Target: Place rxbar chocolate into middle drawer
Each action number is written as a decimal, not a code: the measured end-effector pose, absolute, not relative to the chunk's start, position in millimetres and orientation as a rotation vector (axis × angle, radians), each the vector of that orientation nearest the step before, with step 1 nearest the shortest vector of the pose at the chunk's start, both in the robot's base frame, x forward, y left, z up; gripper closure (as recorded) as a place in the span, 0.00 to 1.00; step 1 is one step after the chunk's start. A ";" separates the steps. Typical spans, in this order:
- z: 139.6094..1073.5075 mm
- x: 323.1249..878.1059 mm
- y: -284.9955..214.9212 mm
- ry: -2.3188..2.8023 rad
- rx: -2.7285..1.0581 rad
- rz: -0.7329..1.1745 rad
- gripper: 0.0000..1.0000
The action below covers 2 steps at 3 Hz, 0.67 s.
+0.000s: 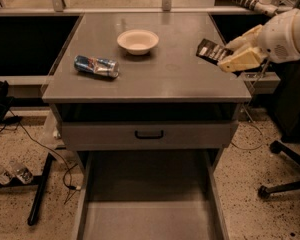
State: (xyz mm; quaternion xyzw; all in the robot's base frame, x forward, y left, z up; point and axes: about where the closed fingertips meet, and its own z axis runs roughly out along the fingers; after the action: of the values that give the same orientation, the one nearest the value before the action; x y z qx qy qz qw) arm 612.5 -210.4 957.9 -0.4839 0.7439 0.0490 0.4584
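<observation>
The rxbar chocolate [211,51], a flat black bar with white lettering, is held in the air above the right edge of the grey counter [170,79]. My gripper [226,58] comes in from the right and is shut on the bar's right end; its cream fingers [241,59] cover that end. The middle drawer [145,215] is pulled open low at the front, a wide grey tray with a bare floor and thin side walls. It lies well below and to the left of the gripper.
A crushed blue can [96,66] and a white bowl [137,41] sit on the counter. A shut drawer front with a black handle [149,134] is above the open tray. An office chair base [285,186] stands on the floor at right; bottles [9,173] and cables at left.
</observation>
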 end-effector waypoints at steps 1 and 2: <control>913.0 559.8 -211.6 1.896 -1.190 0.159 1.00; 851.6 521.5 -192.8 1.973 -1.218 0.237 1.00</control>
State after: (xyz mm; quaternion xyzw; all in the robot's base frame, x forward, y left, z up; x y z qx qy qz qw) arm 521.5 -192.8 851.6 -0.4801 0.7780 0.0936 0.3943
